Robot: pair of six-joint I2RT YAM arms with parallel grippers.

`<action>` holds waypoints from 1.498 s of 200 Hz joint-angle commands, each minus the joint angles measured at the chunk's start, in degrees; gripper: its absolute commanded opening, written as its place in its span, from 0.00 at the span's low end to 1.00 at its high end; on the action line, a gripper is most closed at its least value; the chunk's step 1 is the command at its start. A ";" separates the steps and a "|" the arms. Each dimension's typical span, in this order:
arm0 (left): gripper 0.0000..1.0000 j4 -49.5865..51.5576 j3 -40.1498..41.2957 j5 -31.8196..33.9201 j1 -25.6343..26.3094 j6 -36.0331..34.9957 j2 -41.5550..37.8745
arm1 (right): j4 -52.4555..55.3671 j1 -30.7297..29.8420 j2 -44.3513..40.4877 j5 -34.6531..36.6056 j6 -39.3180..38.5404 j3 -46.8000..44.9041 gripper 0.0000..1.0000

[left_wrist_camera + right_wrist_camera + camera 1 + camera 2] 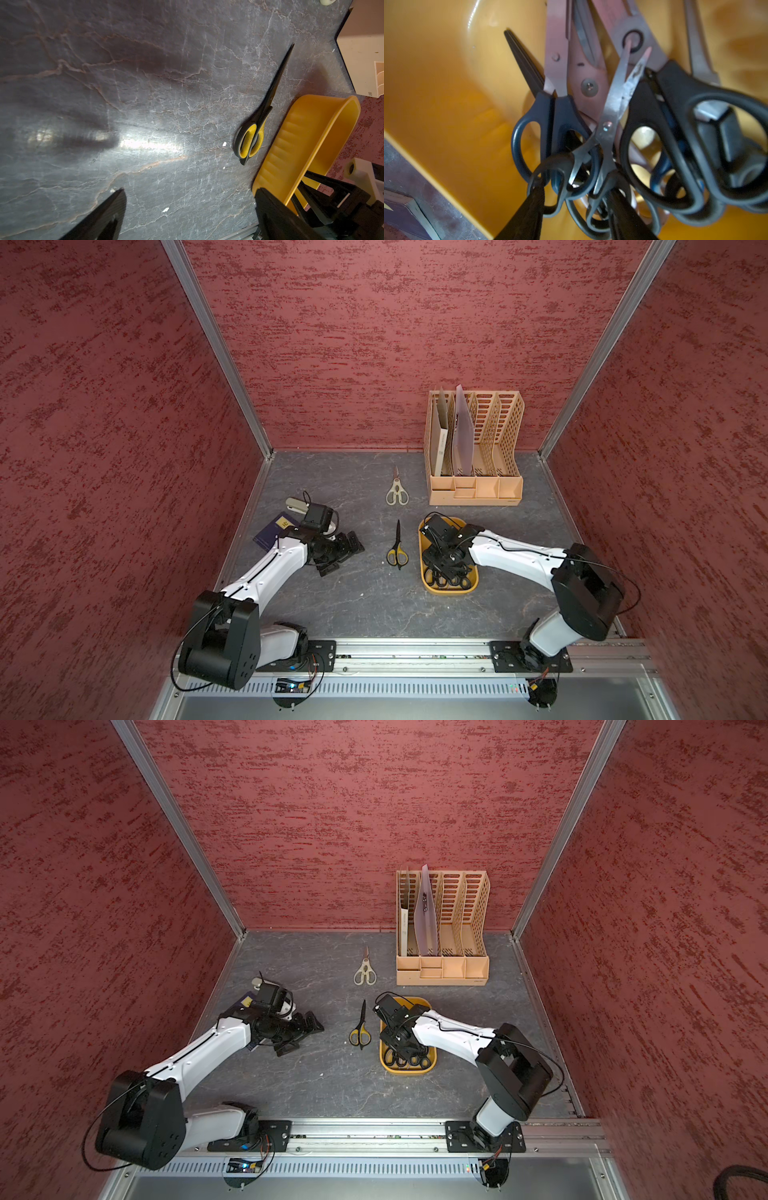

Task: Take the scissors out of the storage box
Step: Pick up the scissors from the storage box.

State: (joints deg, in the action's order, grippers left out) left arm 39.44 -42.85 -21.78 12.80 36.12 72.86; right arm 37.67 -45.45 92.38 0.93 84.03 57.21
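Sitting down in the storage box (451,592), the right hand (575,190) straddles handle loops of the scissors (609,116) piled lengthwise, blades pointing away, can't tell if it's gripping; left hand (190,190) is wide open, farther off.

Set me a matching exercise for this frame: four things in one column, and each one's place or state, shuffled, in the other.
Things:
1. cream-handled scissors
2. yellow-black scissors
3. black-handled scissors
4. left gripper

Places or states:
A. piled in the storage box
B. on the table next to the file organizer
C. open, holding nothing
D. on the table just beside the storage box

Pairs: 1-B, 2-D, 3-A, 4-C
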 commanded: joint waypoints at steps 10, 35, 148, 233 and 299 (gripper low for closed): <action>1.00 0.42 -1.07 0.77 -0.40 -0.95 0.53 | -1.20 -0.35 1.72 2.99 1.25 0.54 0.53; 1.00 0.59 -1.20 0.78 -0.40 -0.95 0.50 | -1.06 -0.36 1.63 3.34 1.83 -0.47 0.52; 1.00 0.21 -1.09 0.58 -0.49 -0.85 0.18 | 2.17 -0.36 -2.64 5.22 -1.05 -0.52 0.26; 1.00 0.15 -0.93 0.38 -0.96 -1.18 0.26 | 1.08 -0.34 -2.32 4.12 -3.08 -0.53 0.16; 1.00 -2.96 0.08 -4.44 -4.91 0.02 1.75 | 2.45 -0.34 -8.61 3.52 -11.87 0.05 0.14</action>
State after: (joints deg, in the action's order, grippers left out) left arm 38.17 -42.85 -24.16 8.78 36.21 73.95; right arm 38.54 -45.56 87.39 3.70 77.54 56.49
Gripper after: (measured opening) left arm 0.996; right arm 0.202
